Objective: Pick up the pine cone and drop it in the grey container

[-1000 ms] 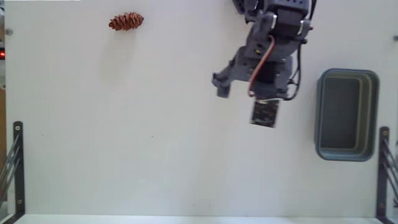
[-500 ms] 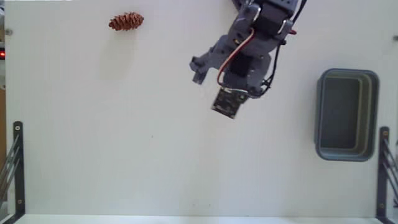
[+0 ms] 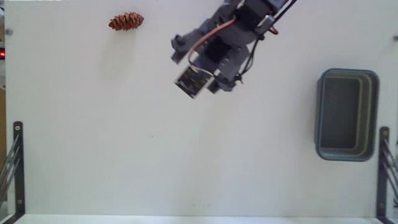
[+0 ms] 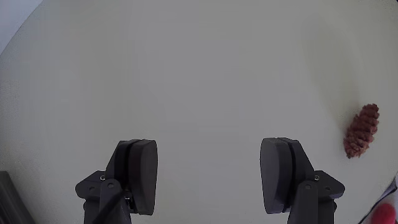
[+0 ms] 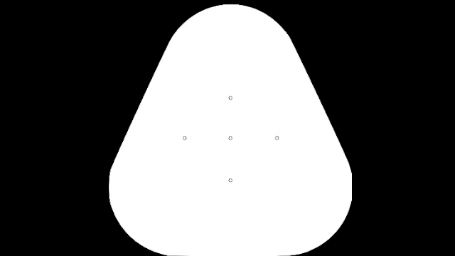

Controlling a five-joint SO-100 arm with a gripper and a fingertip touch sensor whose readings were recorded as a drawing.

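Nothing of the task is done yet, as far as the pictures show. The counter [image 3: 124,143], white and broad, fills the fixed view. The container [image 3: 346,114] sits at the right edge of that view with nothing inside its dark grey floor. The arm [image 3: 239,28] reaches in from the top centre of the fixed view and slants down toward the left, its wrist tilted so that the end effector [image 3: 186,59] points to the lower left of the frame. The cone [image 3: 126,21] lies on its side on the counter in the upper left of the fixed view, well apart from the end effector and from the container. In the wrist view the cone [image 4: 362,131] shows at the right edge, off to the side of the gap between the fingers [image 4: 140,171]. The end effector [image 4: 209,171] is spread wide and carries nothing; only bare counter shows between the two pads. Left to do, by my judgement: the whole reach to the cone, the grasp, the lift, the carry across to the right and the drop.
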